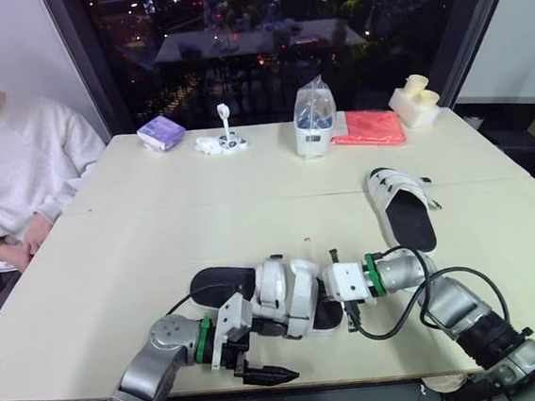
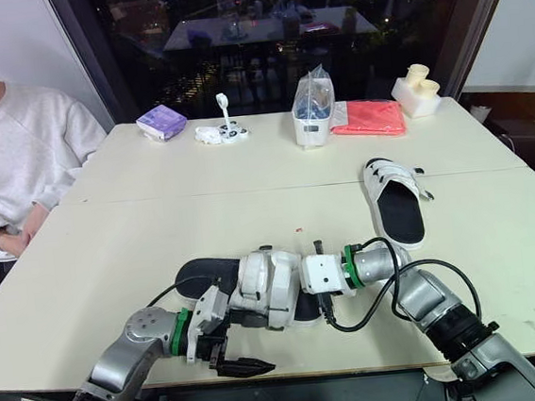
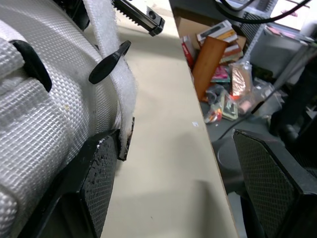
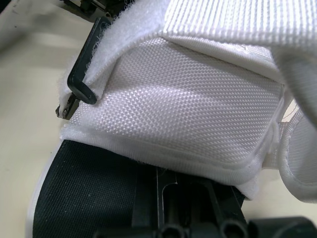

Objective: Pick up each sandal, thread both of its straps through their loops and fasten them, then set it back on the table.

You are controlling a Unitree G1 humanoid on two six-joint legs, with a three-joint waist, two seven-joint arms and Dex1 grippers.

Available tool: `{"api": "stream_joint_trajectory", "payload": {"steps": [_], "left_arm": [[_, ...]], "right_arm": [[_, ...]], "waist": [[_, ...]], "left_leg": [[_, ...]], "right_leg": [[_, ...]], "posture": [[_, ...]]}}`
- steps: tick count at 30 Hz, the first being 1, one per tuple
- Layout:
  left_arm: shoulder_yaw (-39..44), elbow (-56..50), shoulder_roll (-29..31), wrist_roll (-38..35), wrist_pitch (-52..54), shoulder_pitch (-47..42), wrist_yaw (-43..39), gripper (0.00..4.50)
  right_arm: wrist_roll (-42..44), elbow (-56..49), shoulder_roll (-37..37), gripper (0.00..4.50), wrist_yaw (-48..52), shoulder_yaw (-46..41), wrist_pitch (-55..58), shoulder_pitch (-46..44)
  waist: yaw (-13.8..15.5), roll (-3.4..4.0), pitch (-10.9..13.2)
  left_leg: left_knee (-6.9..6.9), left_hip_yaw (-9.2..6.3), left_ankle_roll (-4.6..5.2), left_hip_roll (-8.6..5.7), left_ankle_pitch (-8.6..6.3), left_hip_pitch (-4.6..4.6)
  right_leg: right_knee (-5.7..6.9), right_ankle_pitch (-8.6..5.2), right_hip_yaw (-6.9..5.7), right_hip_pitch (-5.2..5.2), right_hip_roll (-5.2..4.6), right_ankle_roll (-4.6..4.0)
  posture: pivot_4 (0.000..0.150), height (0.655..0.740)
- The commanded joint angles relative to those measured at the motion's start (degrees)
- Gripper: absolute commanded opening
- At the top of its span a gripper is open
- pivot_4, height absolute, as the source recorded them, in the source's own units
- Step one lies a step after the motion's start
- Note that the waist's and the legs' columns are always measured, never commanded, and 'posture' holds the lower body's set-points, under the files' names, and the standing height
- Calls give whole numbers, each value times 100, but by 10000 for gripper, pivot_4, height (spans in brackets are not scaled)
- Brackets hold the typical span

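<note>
We are holding left hand wide, pad touching strap of near sandal; right hand at toe, grip: cannot tell.

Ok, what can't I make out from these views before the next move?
1) Loops of the near sandal: in the head views its bulging white straps and the right claw cover them, so threading cannot be judged.
2) The right claw's hold on that sandal: hidden behind the straps in the head views; the right wrist view sits too close to the straps.
3) Fastening of the far sandal: too small in the head views.
</note>
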Motion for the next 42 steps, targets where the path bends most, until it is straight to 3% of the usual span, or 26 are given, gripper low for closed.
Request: {"api": "stream_joint_trajectory", "payload": {"steps": [1, 2, 5, 10, 11, 17, 26, 31, 36, 42], "left_arm": [[241, -325, -94, -210, 273, -198, 330, 37655], [213, -376, -93, -261, 428, -238, 313, 37655], [156, -482, -125, -345, 797, -386, 333, 28638], [70, -643, -203, -480, 1297, -633, 473, 2746], [63, -700, -203, -503, 1388, -652, 493, 344], [-110, -1394, 455, -928, 2189, -762, -210, 344], [192, -2238, 1445, -2380, 3592, -1682, -1226, 344], [596, -1383, 1059, -2765, 4090, -2444, -919, 344], [606, -448, 703, -2423, 4074, -2802, -734, 344], [171, 296, 743, -1941, 3913, -2802, -1022, 344]], "right_arm": [[-411, 311, -99, 0, 72, 193, 256, 182], [-415, 311, -93, 0, 77, 198, 252, 178], [-417, 304, -72, 0, 90, 205, 265, 162], [-418, 320, -73, 0, 104, 210, 255, 147], [-415, 309, -75, 0, 104, 211, 261, 153], [-406, 272, -112, 0, 116, 196, 277, 195], [-418, 313, -85, 0, 102, 202, 277, 150], [-436, 350, -51, 0, 75, 215, 252, 134], [-450, 366, -28, 0, 43, 231, 247, 125], [-450, 379, -34, 0, 8, 229, 240, 112]], "waist": [[0, 0, 0], [0, 0, 0], [-3, -1, 1], [-16, 0, 0], [-17, 1, 0], [-23, 10, 8], [-38, 12, 20], [-40, 2, 34], [-46, -10, 42], [-44, -13, 44]], "left_leg": [[0, 0, 1, 0, 0, -2], [0, 0, 2, 0, -1, -4], [0, 0, 6, 0, -3, -6], [-1, 0, 8, 3, -5, -6], [-1, 1, 8, 4, -4, -6], [-3, 1, -1, 8, -1, -7], [-14, 2, -21, 12, 11, -10], [-22, 4, -23, 16, 25, -17], [-19, 10, -26, 16, 29, -17], [-13, 10, -32, 24, 33, -17]], "right_leg": [[-5, 4, -1, 0, 0, 3], [-9, 6, -2, 1, 1, 7], [-19, 9, -4, 2, 3, 6], [-23, 10, -5, 4, 8, 9], [-24, 11, -6, 5, 9, 10], [-28, 10, -9, 6, 13, 9], [-35, 9, -9, 0, 24, 9], [-30, 9, -11, 15, 36, 10], [-25, 9, -14, 16, 54, 11], [-26, 9, -8, 19, 69, 11]], "posture": [[1500, 7400], [1500, 7400], [1500, 7400], [1500, 7400], [1500, 7400], [1500, 7400], [1500, 7400], [1500, 7400], [1500, 7400], [1500, 7400]]}}
